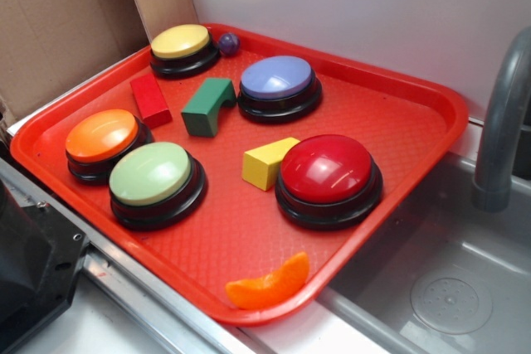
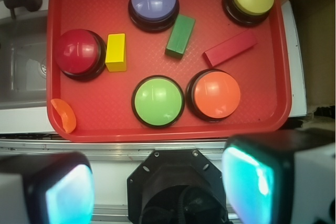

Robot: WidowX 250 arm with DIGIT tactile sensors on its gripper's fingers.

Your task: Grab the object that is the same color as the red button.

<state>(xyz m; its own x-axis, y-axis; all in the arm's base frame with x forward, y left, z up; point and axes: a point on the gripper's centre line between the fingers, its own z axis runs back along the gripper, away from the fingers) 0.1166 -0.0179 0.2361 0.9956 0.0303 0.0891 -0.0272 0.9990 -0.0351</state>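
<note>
- Nearest the wrist camera, two blurred gripper fingers (image 2: pixel 58 195) fill the lower corners, their pale pads glowing teal; both are cut off by the frame edge.
- Gripper (image 2: pixel 157 192) is spread wide with nothing between the fingers, hanging above the bench's metal edge, well apart from the tray.
- Between the fingers sits a dark octagonal mount (image 2: pixel 176 184), its lower part out of focus and cropped.
- Exterior view does not show the gripper; only a dark blurred shape in the lower left corner, which I cannot identify.
- Red tray (image 1: pixel 431 113) holds everything; its near corner is cropped in neither view, but the tray's far rim is cut at the top of the wrist view.
- Red block (image 1: pixel 150 100) lies flat near the tray's back left side, between the yellow button (image 1: pixel 182 44) and the orange button (image 1: pixel 102 138), touching neither.
- Its red blends with the tray, so its edges are hard to trace in the wrist view.
- Red button (image 1: pixel 326 171) stands on the tray's right side, with the yellow block (image 1: pixel 267 162) just beside it, possibly touching.
- Green arch block (image 1: pixel 208 106) lies beside the purple button (image 1: pixel 277 80); its arch is hidden in the wrist view.
- Small dark purple ball (image 1: pixel 228 42) is beside the yellow button, at the top edge of the wrist view.
- Green button (image 1: pixel 153 176) sits just beside the orange one.
- Orange slice (image 1: pixel 270 285) rests inside the tray's near corner.
- Grey faucet (image 1: pixel 502 122) is cut off at the right edge.
</note>
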